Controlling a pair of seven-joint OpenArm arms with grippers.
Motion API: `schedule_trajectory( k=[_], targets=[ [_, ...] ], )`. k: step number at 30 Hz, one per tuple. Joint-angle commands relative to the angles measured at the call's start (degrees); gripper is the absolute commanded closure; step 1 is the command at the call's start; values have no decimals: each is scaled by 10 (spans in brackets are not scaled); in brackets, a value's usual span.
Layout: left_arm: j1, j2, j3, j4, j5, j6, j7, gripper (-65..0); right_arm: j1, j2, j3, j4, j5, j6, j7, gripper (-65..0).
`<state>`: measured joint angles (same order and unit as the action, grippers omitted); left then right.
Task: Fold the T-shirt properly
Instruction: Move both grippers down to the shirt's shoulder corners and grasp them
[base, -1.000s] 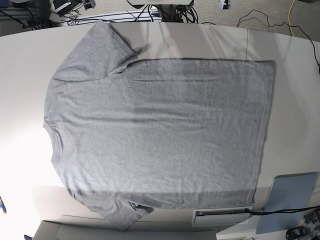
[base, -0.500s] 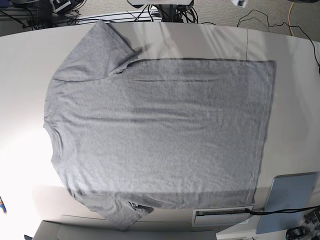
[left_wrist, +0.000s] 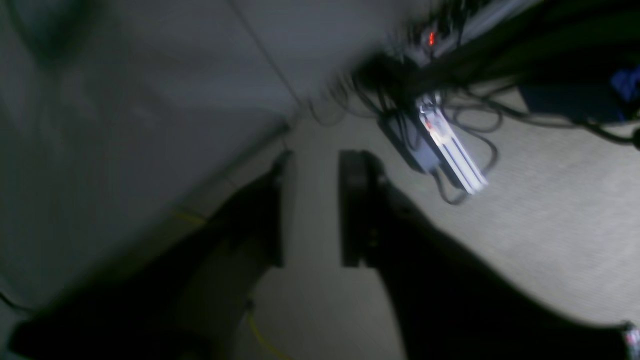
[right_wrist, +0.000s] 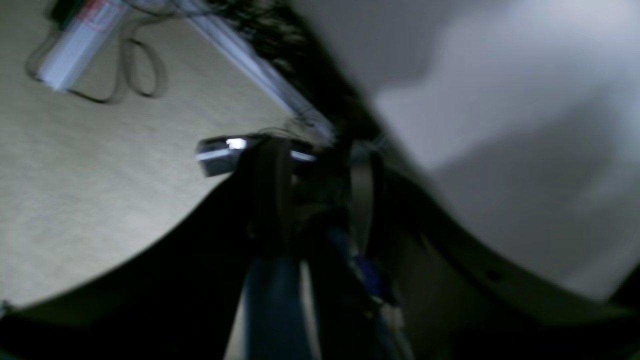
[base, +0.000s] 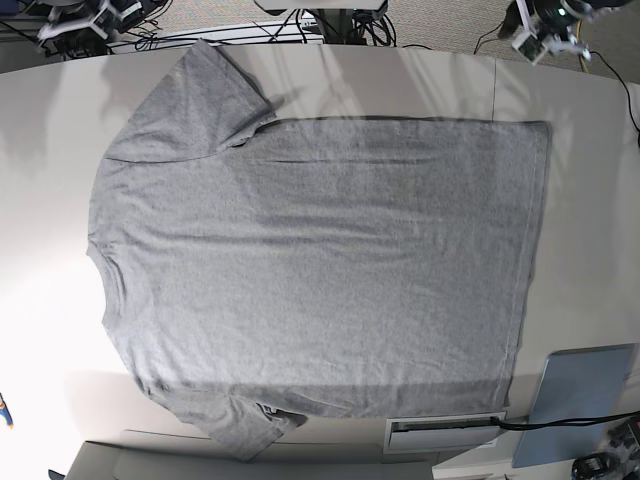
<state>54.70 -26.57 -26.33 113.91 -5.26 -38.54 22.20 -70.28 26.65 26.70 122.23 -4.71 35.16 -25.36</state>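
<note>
Left claw (left_wrist: 310, 207): jaws apart, empty, off the counter's far edge. Right claw (right_wrist: 312, 200): jaws apart, empty. T-shirt (base: 320, 260): flat, plain side up, mid-counter (base: 590, 250).

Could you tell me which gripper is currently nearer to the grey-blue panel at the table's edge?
The left gripper. It hovers at the far edge of the table, on the same side as the grey-blue panel, while the right gripper hovers above the opposite far corner, diagonally across the T-shirt.
</note>
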Motion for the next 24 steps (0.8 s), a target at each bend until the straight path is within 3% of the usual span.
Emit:
schedule_trajectory(
  k=[1, 4, 8, 13, 16, 24],
  targets=[
    [-6, -16, -4, 7, 9, 0, -17, -258, -2, 2, 12, 24, 3, -2, -3, -204],
    [-44, -30, -4, 7, 70, 0, -52, -342, 20, 2, 25, 59, -12, -2, -30, -232],
    [-85, -45, -4, 0, 122, -5, -98, -344, 65, 2, 25, 68, -28, -2, -31, -325],
    [-118, -71, -4, -23, 173, -5, -166, -344, 121, 4, 25, 68, -28, -2, -31, -325],
    [-136, -90, 14, -39, 177, 0, -167, -344, 141, 12, 25, 68, -26, -2, -26, -325],
    [-221, -159, 152, -140, 242, 69, -146, -344, 155, 14, 25, 68, -26, -2, -16, -325]
  ],
)
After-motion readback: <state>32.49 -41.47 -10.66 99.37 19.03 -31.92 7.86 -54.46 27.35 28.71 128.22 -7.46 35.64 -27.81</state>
